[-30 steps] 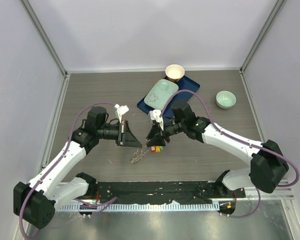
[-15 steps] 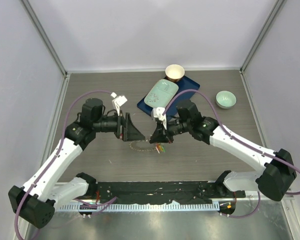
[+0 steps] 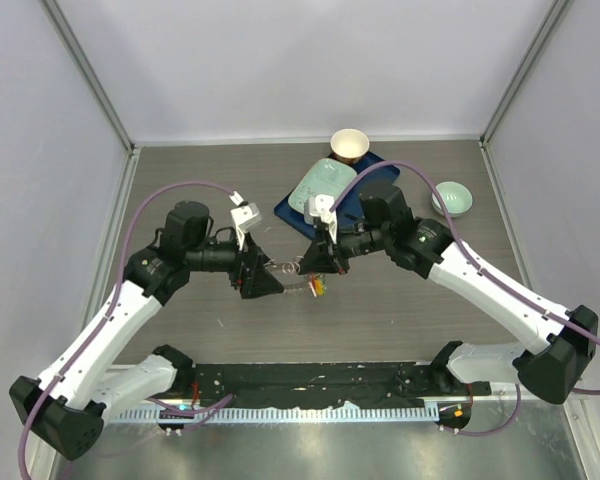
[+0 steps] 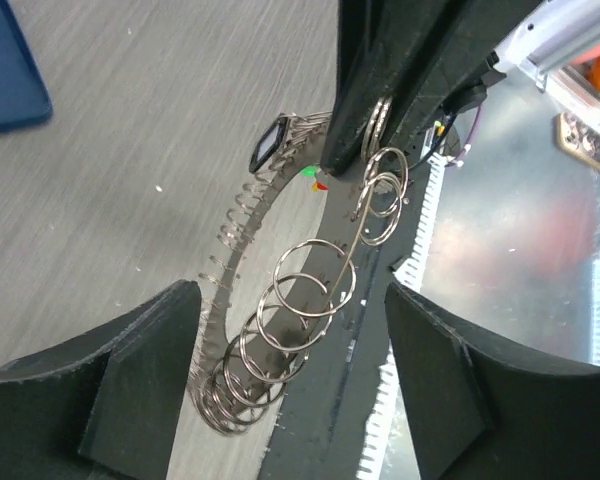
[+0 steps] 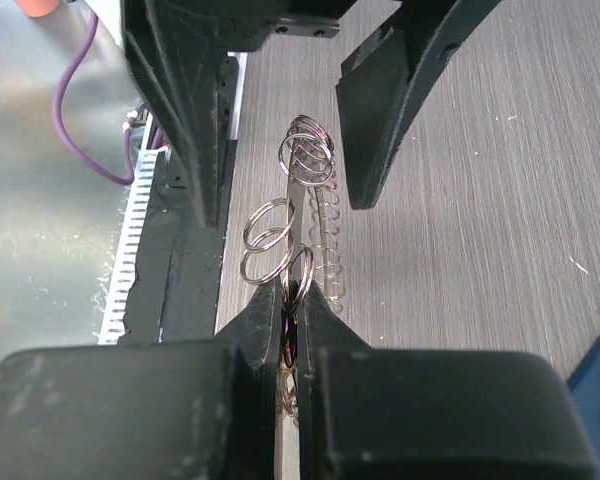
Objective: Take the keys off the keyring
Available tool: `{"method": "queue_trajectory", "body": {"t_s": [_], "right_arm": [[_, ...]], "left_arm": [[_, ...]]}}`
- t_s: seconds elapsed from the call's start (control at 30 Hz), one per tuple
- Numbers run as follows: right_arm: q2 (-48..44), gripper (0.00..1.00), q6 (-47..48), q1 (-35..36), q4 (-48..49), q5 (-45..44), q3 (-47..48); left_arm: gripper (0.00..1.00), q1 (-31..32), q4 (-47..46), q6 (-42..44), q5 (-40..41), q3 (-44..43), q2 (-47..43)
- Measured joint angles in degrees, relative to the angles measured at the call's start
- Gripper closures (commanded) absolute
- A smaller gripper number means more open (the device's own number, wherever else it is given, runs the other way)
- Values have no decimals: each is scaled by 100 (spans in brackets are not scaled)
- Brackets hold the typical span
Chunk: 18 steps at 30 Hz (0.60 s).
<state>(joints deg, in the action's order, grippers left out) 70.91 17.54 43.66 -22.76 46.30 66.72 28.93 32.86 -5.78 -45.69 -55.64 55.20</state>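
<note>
The keyring [image 3: 288, 270], a thin grey wire loop strung with several small silvery split rings, hangs in the air between my two grippers. My right gripper [image 5: 296, 295] is shut on one end of it. The keys [image 3: 317, 288] dangle just below that grip as small green, orange and red bits. My left gripper [image 4: 295, 400] is open, one finger on each side of the keyring [image 4: 310, 290] without touching it. In the left wrist view, green and red key heads [image 4: 312, 178] peek out beside the right gripper's fingers [image 4: 380, 90].
A blue tray [image 3: 290, 208] holds a pale green dish [image 3: 320, 185] just beyond the grippers. A tan cup [image 3: 349, 145] stands behind it and a pale green bowl [image 3: 451, 198] sits at the right. The black rail [image 3: 310, 380] runs along the near edge.
The keyring is still up off the table. The right gripper has closed on it and both grippers have moved farther from the rail. The left jaws have opened around the ring.
</note>
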Motion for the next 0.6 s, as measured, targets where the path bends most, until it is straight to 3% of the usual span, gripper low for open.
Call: {"method": "queue_trajectory", "body": {"t_s": [0.07,0.1,0.13,0.2,0.23,0.3,0.33,0.37,0.47,0.6], "right_arm": [[20,99,-13,0,-70,31,116],[28,99,-24,0,-98,33,151],[37,99,-48,0,-111,31,166],[48,99,-166,0,-173,15,166],[55,94,-243,-7,-221,-11,166],[70,86,-428,-101,-345,-13,166],[70,68,-542,-109,-372,-37,166],[63,61,-643,-107,-376,-79,166],[-59,50,-841,-66,-341,-437,168],[-774,43,-1408,11,-227,-1156,155]], "left_arm": [[55,35,-4,157,-61,-2,-50],[60,35,-11,205,-105,-2,-37],[74,35,-17,229,-144,-2,4],[90,33,-39,424,-280,-2,168],[100,35,-28,514,-420,2,258],[100,83,-50,638,-533,9,352],[100,94,-101,678,-551,35,365],[100,92,-192,645,-592,83,352],[100,90,-870,-26,-667,494,140],[100,79,-2260,-1086,-531,1445,-522]]}}
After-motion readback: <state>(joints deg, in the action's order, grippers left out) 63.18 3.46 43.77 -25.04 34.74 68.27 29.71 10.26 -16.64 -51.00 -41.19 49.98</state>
